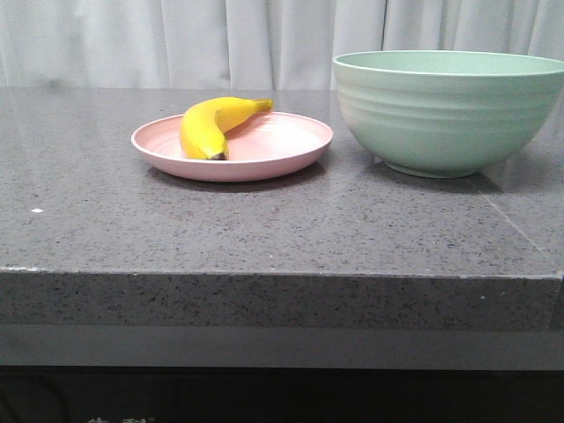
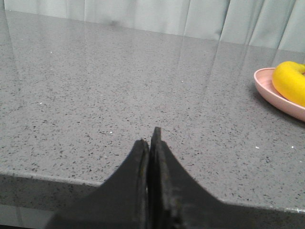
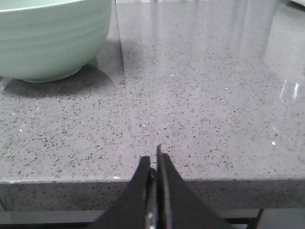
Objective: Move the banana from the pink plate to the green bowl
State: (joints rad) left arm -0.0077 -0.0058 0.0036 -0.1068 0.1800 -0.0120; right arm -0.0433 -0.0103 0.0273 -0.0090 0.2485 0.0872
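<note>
The yellow banana (image 1: 214,125) lies on the pink plate (image 1: 282,150) at the middle of the grey stone counter. The tall mint-green bowl (image 1: 449,110) stands to the right of the plate, empty as far as I can see. Neither gripper shows in the front view. In the left wrist view my left gripper (image 2: 149,138) is shut and empty at the counter's front edge, with the plate (image 2: 271,90) and banana (image 2: 289,81) far off to its right. In the right wrist view my right gripper (image 3: 152,155) is shut and empty at the front edge, the bowl (image 3: 52,40) ahead to its left.
The counter (image 1: 264,229) has a thick front edge facing me. A white curtain (image 1: 176,40) hangs behind the counter. A seam line runs across the counter surface near the bowl (image 3: 121,52).
</note>
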